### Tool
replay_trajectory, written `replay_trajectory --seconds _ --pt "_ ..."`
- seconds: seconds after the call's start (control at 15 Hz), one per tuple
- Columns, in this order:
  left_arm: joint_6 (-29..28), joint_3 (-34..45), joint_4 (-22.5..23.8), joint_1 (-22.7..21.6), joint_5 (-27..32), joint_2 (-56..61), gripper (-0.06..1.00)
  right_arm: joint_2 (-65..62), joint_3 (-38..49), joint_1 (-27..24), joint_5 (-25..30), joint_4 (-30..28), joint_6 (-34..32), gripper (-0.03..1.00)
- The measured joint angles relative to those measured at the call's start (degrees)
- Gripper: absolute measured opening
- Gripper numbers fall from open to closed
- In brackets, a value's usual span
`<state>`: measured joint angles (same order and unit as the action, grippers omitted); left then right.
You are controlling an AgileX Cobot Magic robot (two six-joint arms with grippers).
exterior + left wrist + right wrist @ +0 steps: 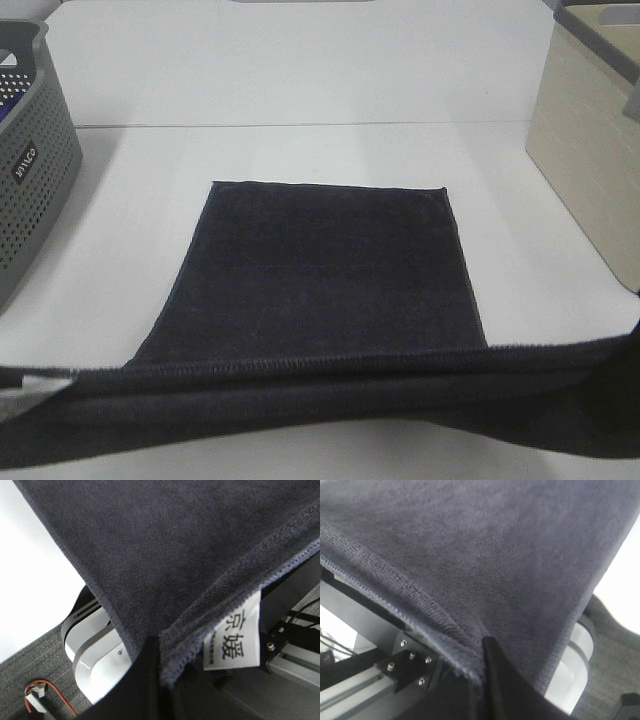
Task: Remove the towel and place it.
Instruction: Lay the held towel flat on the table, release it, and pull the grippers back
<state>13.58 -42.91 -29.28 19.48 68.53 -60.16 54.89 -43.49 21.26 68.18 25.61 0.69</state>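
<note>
While L pincer & R pincer each clamp a corner — raised, wide apart — towel drapes onto table.

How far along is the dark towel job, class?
Done: the dark charcoal terry towel lies outside the grey perforated plastic basket, mostly flat on the white table. In hand: left and right jaws are shut on its raised near hem. Left, probably: lowering that hem and letting go.

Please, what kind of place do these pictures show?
Probably a robot test bench in a lab or office, not a home: a white table, a grey perforated basket and a beige bin flanking a dark towel, and grey carpet below.
</note>
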Motion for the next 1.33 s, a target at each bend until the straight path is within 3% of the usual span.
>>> replay_trajectory --seconds 0.4,1.33 --pt "-8.5 4.0 3.3 17.2 -0.1 -5.7 0.00 0.0 8.3 -0.1 1.0 0.9 -0.1 0.02" --pt "-10.5 0.5 3.2 18.6 -1.7 -27.6 0.00 24.8 10.9 -0.1 -0.3 -1.4 5.7 0.02"
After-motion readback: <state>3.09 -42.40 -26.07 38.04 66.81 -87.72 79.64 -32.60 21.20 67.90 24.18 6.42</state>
